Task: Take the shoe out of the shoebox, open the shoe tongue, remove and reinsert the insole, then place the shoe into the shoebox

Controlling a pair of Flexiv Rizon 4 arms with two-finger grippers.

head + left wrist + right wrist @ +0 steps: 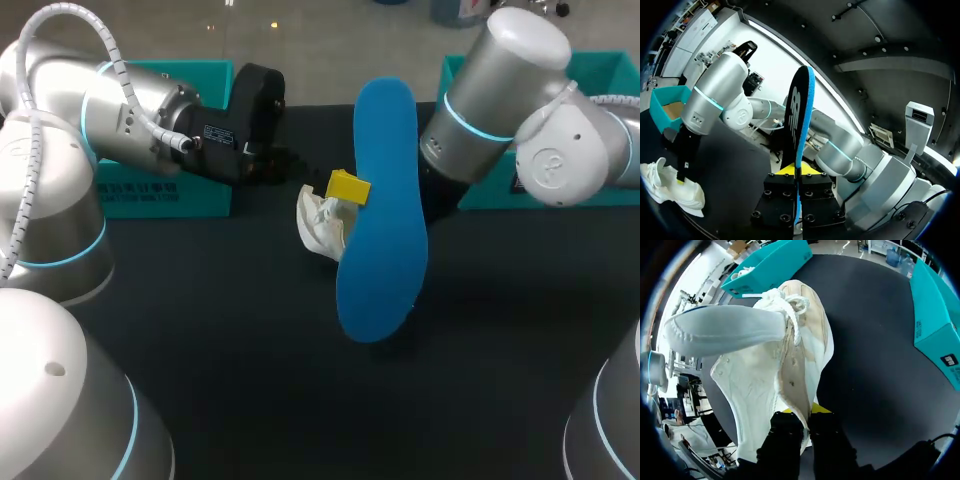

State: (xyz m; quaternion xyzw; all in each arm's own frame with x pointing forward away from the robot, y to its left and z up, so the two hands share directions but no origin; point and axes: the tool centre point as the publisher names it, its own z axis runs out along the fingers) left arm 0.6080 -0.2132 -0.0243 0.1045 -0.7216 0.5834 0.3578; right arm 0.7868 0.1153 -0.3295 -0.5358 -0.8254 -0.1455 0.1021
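— Since the blue insole is out of the white shoe, which gripper has it?
— The left gripper. Its fingers are pressed on the insole from both sides, and the insole stands on edge between them, apart from the shoe.
— Where is the shoe?
— It is on the black table, near the middle. It lies between the left shoebox and the right shoebox, outside both.
— And the right gripper?
— It is down on the shoe, fingers pinched together on the side wall by the opening. The white laces lie loose ahead of the fingers.
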